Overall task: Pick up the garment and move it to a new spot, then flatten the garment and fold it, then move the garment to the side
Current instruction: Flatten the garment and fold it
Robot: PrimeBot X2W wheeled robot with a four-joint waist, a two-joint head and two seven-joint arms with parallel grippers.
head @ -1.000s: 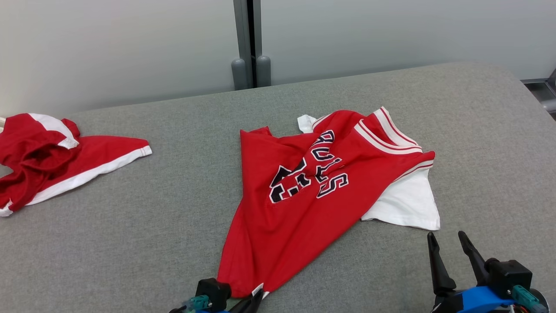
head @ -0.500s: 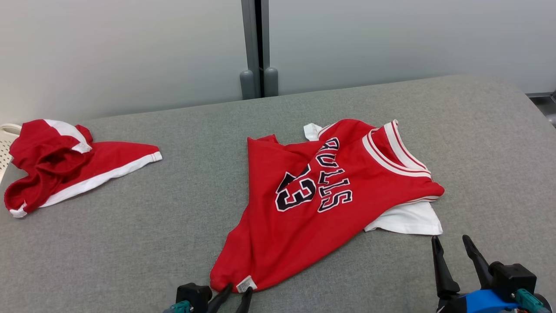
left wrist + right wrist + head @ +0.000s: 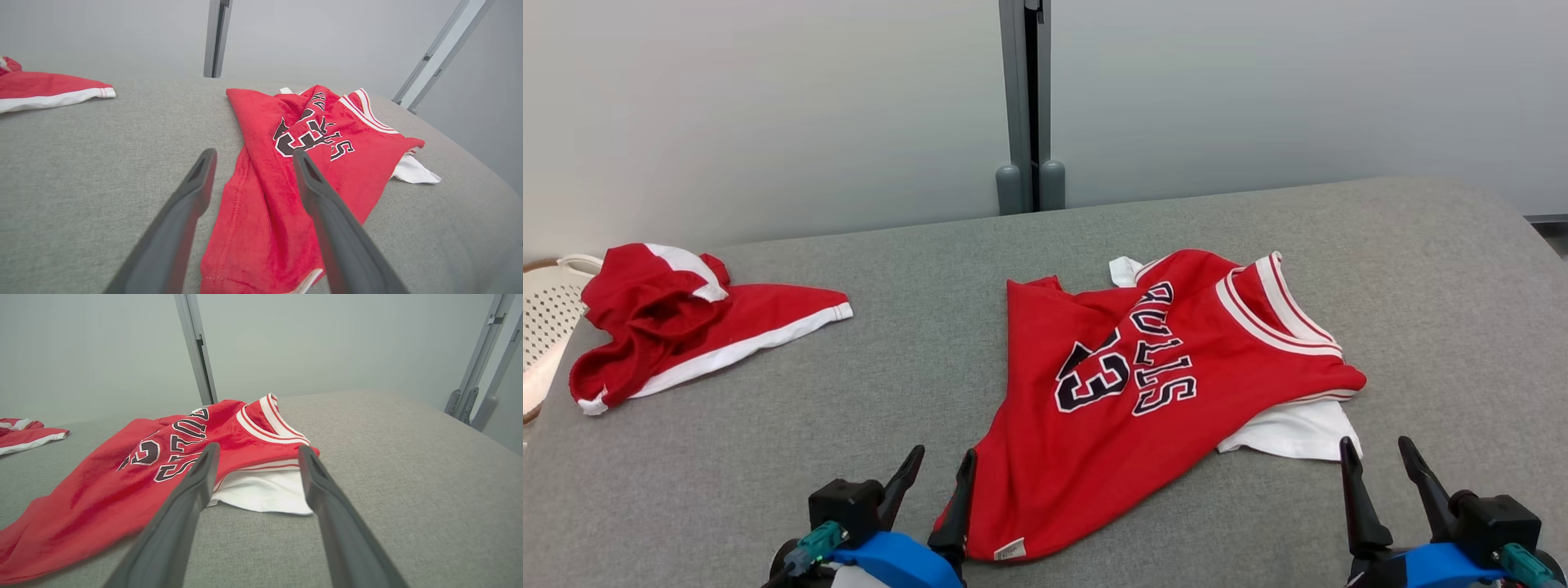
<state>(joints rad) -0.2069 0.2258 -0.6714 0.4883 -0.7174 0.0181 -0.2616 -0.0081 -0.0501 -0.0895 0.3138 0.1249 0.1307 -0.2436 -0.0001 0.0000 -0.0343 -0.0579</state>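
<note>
Left gripper: a second ago it was pinched shut on the near hem corner of the garment; now it is seen spread wide, with nothing held. The hem has been dropped and lies slack on the surface, partly under and between the open fingers, with the sewn label beside them. The whole head view has shifted down since then, which is taken as camera motion and not as travel of the cloth.

Right gripper: fully open and empty, parked off the garment's near right corner, just short of the white panel poking out beneath the red.

The move-to-a-new-spot step is judged done. The garment is placed mid-surface, printed side up, but it is skewed and creased, with the top bunched. Flattening is judged next; no fold has been made yet.

The surface is covered in grey woven fabric. A second red-and-white garment is heaped at the far left, well apart, next to a white perforated basket. Behind, pale wall panels are split by a grey post.
</note>
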